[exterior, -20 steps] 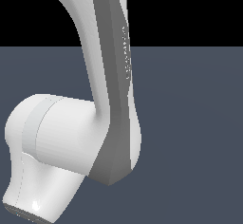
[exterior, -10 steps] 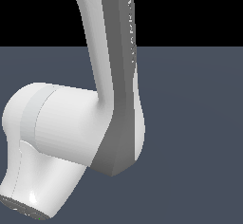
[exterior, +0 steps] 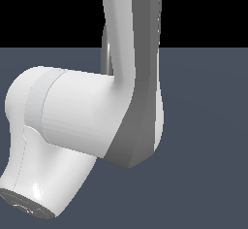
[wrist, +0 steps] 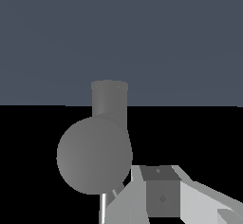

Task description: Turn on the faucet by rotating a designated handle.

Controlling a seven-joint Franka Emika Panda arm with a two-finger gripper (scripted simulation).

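In the exterior view, the white robot arm (exterior: 97, 121) fills most of the picture; only a thin grey sliver of the faucet (exterior: 105, 53) shows behind it, above the dark floor (exterior: 203, 126). The handle and the fingers are hidden here.

In the wrist view, the faucet (wrist: 97, 154) looms close as a grey rounded tube, with one pale finger (wrist: 190, 201) just beside it. A thin pale rod (wrist: 103, 209) below may be the handle. Whether the fingers are spread or pressed together, I cannot tell. The turn looks not yet shown as done.
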